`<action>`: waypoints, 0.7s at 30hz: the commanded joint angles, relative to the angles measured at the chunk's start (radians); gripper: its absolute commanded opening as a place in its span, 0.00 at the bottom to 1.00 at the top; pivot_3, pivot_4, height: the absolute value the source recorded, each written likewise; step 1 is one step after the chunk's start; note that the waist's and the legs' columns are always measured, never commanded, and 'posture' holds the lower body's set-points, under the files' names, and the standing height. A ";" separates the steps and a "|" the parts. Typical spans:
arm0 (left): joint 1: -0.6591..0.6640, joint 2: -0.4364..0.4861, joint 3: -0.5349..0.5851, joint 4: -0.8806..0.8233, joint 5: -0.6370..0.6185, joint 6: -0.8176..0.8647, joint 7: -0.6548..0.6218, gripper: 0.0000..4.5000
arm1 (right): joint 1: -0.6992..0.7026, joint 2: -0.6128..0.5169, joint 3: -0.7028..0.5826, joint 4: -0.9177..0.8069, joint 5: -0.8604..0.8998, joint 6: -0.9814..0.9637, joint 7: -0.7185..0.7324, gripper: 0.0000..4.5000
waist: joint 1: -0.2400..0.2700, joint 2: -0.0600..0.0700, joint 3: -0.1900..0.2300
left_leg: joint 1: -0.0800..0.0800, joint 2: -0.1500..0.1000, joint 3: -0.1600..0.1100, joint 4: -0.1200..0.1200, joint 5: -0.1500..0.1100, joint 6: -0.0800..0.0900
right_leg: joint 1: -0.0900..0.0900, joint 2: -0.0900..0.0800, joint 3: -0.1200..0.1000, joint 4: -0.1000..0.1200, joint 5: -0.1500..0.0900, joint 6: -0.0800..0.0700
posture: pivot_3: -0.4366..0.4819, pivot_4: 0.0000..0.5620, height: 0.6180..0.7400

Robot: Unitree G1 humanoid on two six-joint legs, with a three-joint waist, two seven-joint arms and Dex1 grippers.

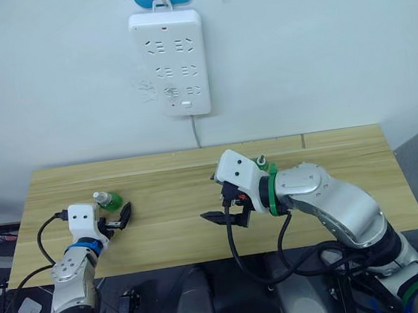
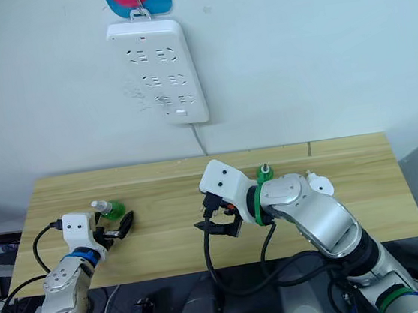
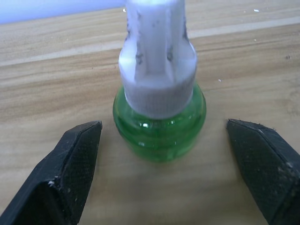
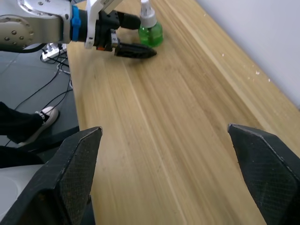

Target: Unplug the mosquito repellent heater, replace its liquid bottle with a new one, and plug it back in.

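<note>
Left gripper (image 3: pixel 161 154) gapes wide around a green bottle (image 3: pixel 159 126) standing upright on the table (image 1: pixel 168 199), fingers clear of it. Right gripper (image 1: pixel 227 216) hangs wide open mid-table, empty. Another bottle (image 2: pixel 264 173) and a white heater (image 2: pixel 319 185) sit behind the right arm.

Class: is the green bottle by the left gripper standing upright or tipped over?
Upright: the green bottle stands on its base, white cap upward, on the table.
</note>
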 commanded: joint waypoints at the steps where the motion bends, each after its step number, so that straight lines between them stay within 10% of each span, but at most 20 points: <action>1: 0.009 -0.002 -0.007 0.064 0.023 -0.019 0.016 1.00 | -0.007 -0.004 -0.014 -0.052 0.031 0.000 -0.008 1.00 | -0.003 0.000 0.001 | 0.000 0.000 0.000 0.000 0.000 0.000 | 0.000 0.000 0.000 0.000 0.000 0.000 | 0.36 0.81 0.88; 10: -0.006 -0.018 -0.029 0.120 0.032 -0.076 0.027 0.52 | -0.005 -0.030 -0.020 -0.054 0.063 -0.001 -0.028 1.00 | -0.012 0.000 0.011 | 0.000 0.000 0.001 0.000 0.000 0.000 | 0.000 0.000 0.001 0.000 -0.001 0.002 | 0.35 0.80 0.88; 21: 0.044 0.005 -0.130 -0.226 0.030 -0.055 -0.058 0.50 | 0.024 -0.073 -0.051 -0.038 0.077 -0.076 -0.033 1.00 | -0.009 -0.001 0.016 | -0.001 0.000 0.001 -0.002 0.000 -0.001 | -0.001 -0.001 0.001 -0.002 -0.002 0.005 | 0.38 0.73 0.88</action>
